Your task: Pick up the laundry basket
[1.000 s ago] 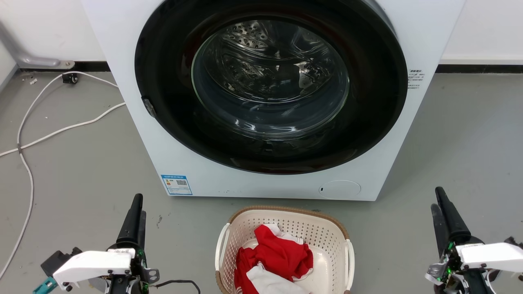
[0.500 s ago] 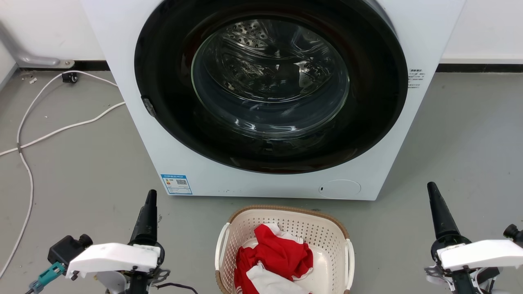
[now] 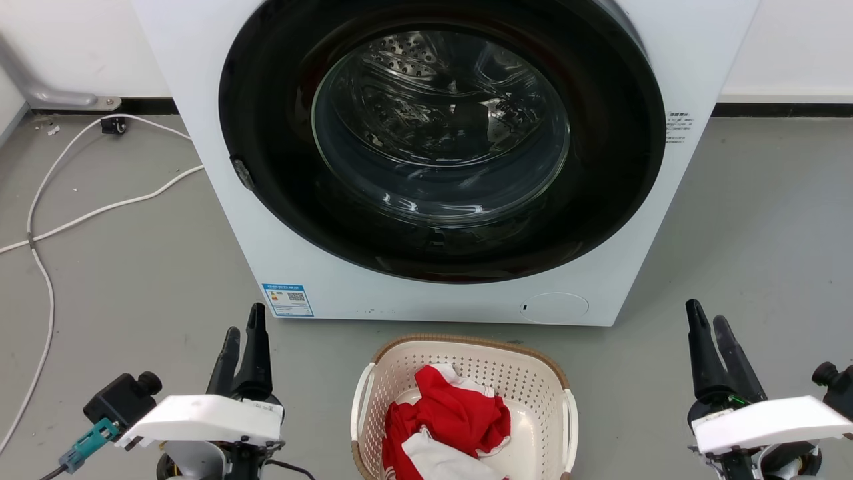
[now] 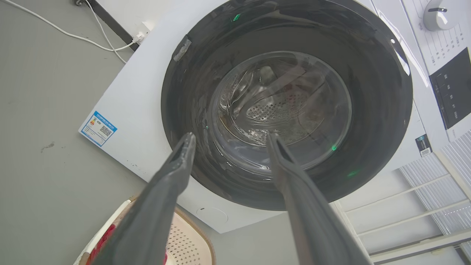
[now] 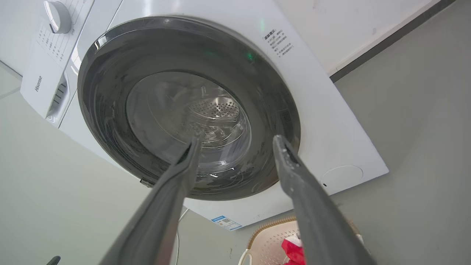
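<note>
The laundry basket (image 3: pixel 533 390), cream-white and perforated with a brown rim, sits on the grey floor at the bottom centre of the head view, just in front of the washing machine. Red and white clothes (image 3: pixel 446 423) lie inside it. Its white side handles (image 3: pixel 360 400) stand on both flanks. My left gripper (image 3: pixel 244 321) hovers open to the basket's left, apart from it. On the far right, my right gripper (image 3: pixel 708 315) is open as well, well clear of the basket. A corner of the basket (image 4: pixel 187 243) shows in the left wrist view, and its rim (image 5: pixel 272 224) in the right wrist view.
A white front-loading washing machine (image 3: pixel 440 153) with a dark round glass door stands close behind the basket. White cables (image 3: pixel 86 213) trail across the floor at the left. A white rack (image 4: pixel 423 206) appears beside the machine in the left wrist view.
Both grippers have rolled about their wrists and shifted inward toward the basket; each now shows two separate fingers. The basket and machine have not moved.
</note>
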